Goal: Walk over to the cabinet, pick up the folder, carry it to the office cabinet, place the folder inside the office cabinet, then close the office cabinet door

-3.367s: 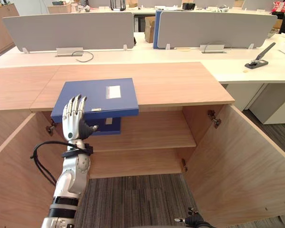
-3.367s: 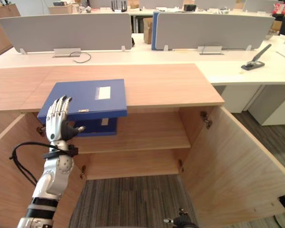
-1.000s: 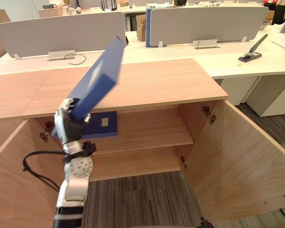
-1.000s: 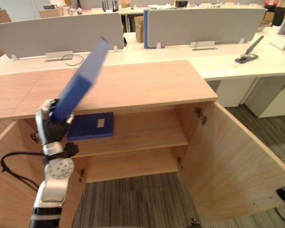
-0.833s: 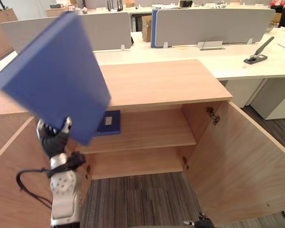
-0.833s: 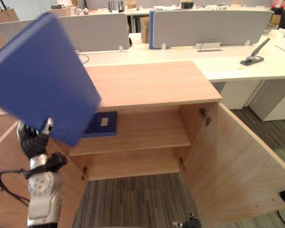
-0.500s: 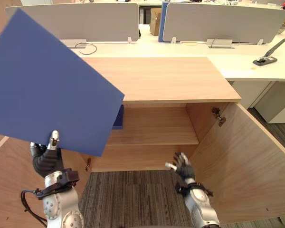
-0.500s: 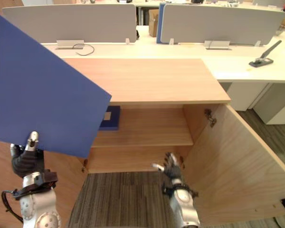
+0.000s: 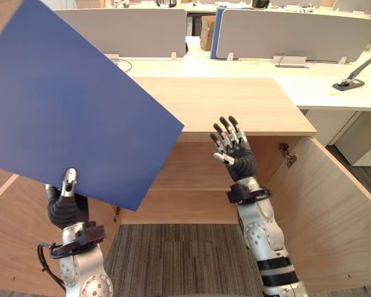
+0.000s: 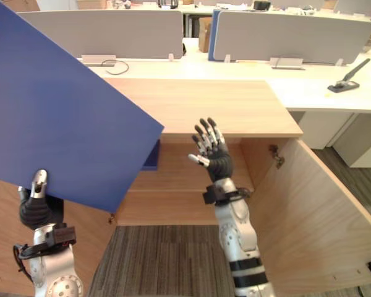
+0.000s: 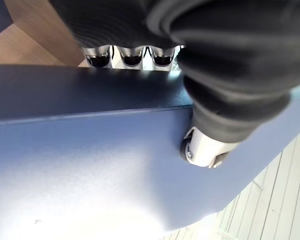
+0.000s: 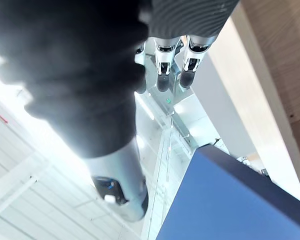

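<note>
- Above the open office cabinet, the blue folder hangs tilted, its lower edge clamped between the thumb and curled fingers of the left robot hand.
- Before the cabinet's opening, the right robot hand is raised, fingers spread and empty, near the folder's right corner but apart.
- Regrasping looks like the step in hand.
- Next, I judge, the right hand needs to take hold of the folder; the door stands wide, yet to shut.

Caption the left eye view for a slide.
The left hand grips the blue folder by its lower edge before the open cabinet; the right hand is raised beside it, fingers spread.
</note>
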